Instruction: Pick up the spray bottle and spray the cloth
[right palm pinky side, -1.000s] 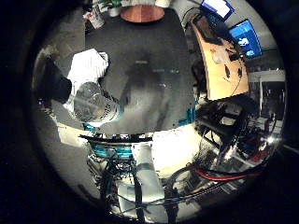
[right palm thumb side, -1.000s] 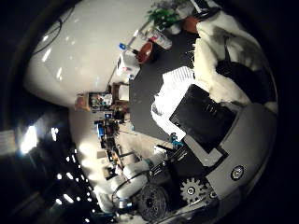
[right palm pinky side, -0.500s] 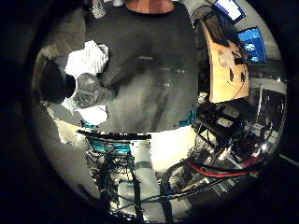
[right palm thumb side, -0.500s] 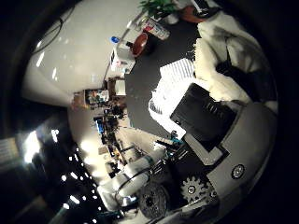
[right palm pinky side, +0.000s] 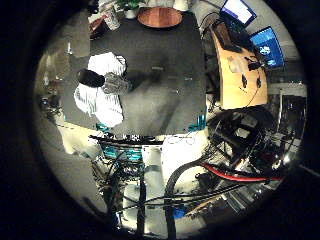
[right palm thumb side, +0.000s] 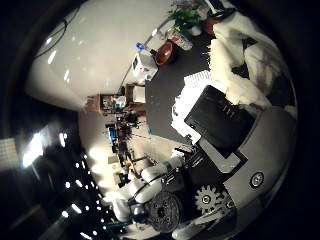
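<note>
Because both cameras look out from the palm, the hand (right palm thumb side: 235, 145) appears only as black and grey housing with a geared part, filling one side of the thumb side view. Whether the hand is released or clenched cannot be told from these views. The hand is well apart from the task's things and touches neither.

In the little finger side view, the black table (right palm pinky side: 160, 65) occupies the middle of the frame and is seen from high above. The white cloth (right palm pinky side: 100, 97) lies crumpled on the table, close to one of its edges. The spray bottle (right palm pinky side: 112, 83) rests on the cloth, with its dark head beside its clear body. Whether the bottle stands upright or lies on its side cannot be told.

At the far end of the table, near the frame's rim, sits a round wooden item (right palm pinky side: 160, 16). Beside the table stands a wooden desk (right palm pinky side: 235, 80) carrying lit monitors (right palm pinky side: 270, 47). In the thumb side view, a red bowl (right palm thumb side: 165, 51), a green plant (right palm thumb side: 184, 17) and a white box (right palm thumb side: 142, 66) stand along the table's far edge.
</note>
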